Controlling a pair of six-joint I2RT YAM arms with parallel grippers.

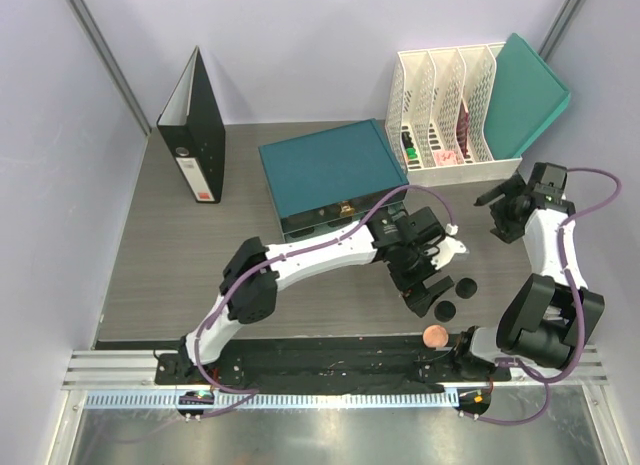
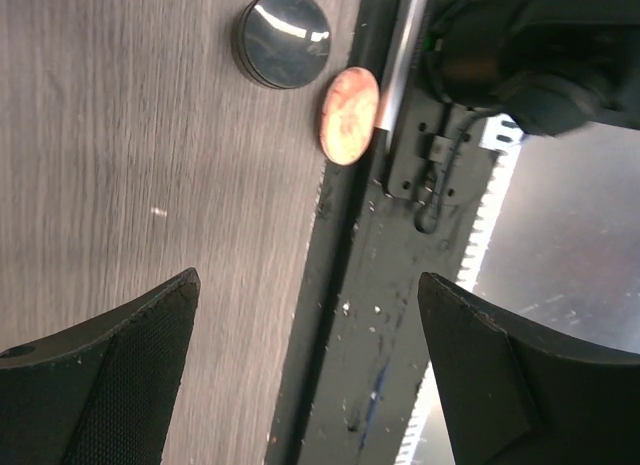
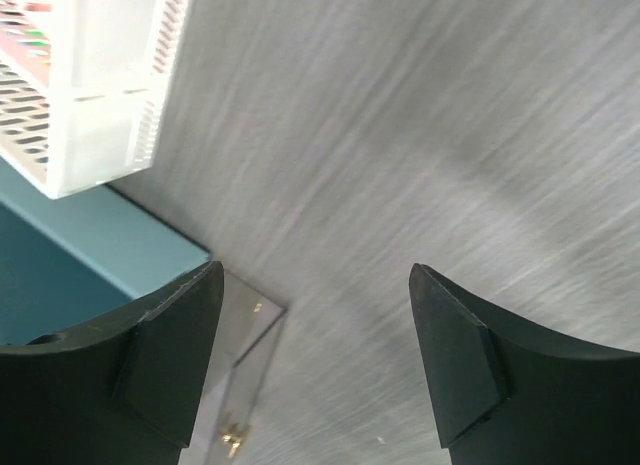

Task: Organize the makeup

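Black jar [image 2: 282,37] beside peach disc [image 2: 348,115] — its twin [image 1: 467,286] shows only overhead.

You're in a lab robot cell dressed as an office desk: black lever-arch binder [image 1: 195,125], white file rack [image 1: 450,110], plain partition walls [image 1: 300,45], aluminium mounting rail [image 1: 110,370].

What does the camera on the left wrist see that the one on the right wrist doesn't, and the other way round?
Only the left wrist view shows makeup: a black round jar and a peach disc close beside it, at the table's edge next to the black base plate. Only the right wrist view shows the corner of a white file rack and the teal box near it. Both show the grey wood-grain table and a pair of dark jaws standing wide open with nothing between them.
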